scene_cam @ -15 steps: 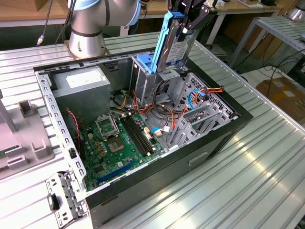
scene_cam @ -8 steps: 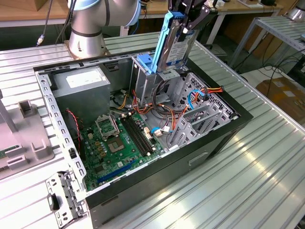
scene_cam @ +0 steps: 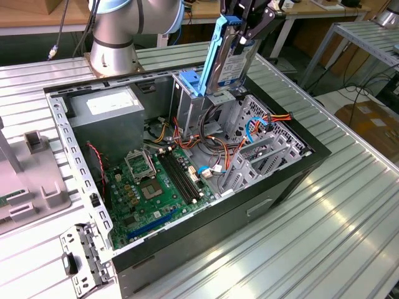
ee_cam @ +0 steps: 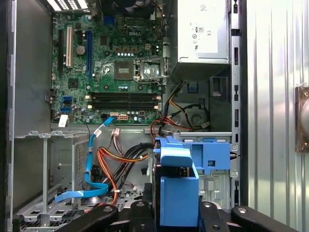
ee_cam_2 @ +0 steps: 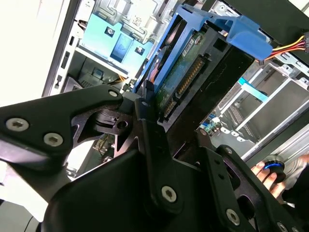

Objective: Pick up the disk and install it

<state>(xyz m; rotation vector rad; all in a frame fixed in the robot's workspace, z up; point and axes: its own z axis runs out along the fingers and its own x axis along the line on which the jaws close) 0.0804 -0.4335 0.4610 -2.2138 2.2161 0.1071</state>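
Over open case (scene_cam: 249, 212), disk (scene_cam: 232, 65) in claw (scene_cam: 248, 31)

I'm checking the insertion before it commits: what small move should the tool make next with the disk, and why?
Probably ease straight down a little. The tool is shut on the disk, which stands nearly upright with its lower end at the top of the drive cage, beside its blue latch, not yet seated.
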